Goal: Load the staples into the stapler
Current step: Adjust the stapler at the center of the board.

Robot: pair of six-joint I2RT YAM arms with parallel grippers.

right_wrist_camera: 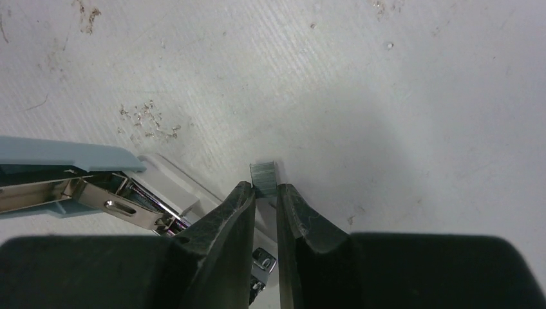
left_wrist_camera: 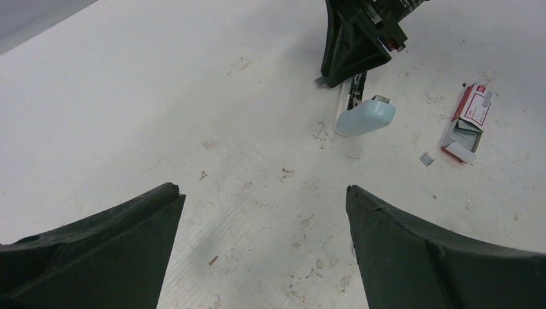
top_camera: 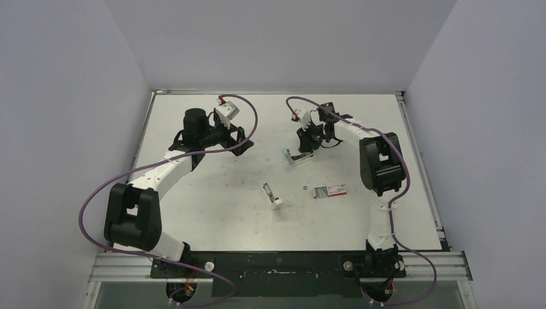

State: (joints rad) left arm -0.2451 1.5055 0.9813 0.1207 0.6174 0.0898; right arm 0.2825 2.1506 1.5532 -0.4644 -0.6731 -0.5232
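Observation:
The stapler (right_wrist_camera: 64, 156), light blue and white, lies open with its metal magazine (right_wrist_camera: 119, 201) exposed; it also shows in the overhead view as the stapler (top_camera: 294, 158) and in the left wrist view as the stapler (left_wrist_camera: 364, 116). My right gripper (right_wrist_camera: 265, 188) is shut on a short silvery strip of staples (right_wrist_camera: 264, 174), held just above the stapler's white base beside the magazine. From above, the right gripper (top_camera: 305, 148) hangs over the stapler. My left gripper (left_wrist_camera: 261, 190) is wide open with nothing between its fingers, hovering over bare table; overhead, the left gripper (top_camera: 241, 138) is left of the stapler.
The red-and-white staple box (top_camera: 329, 190) lies open toward the right, with a tiny loose strip (top_camera: 304, 188) beside it; the box (left_wrist_camera: 469, 121) also shows in the left wrist view. A small grey-and-white object (top_camera: 272, 196) lies mid-table. Grey walls stand around the table.

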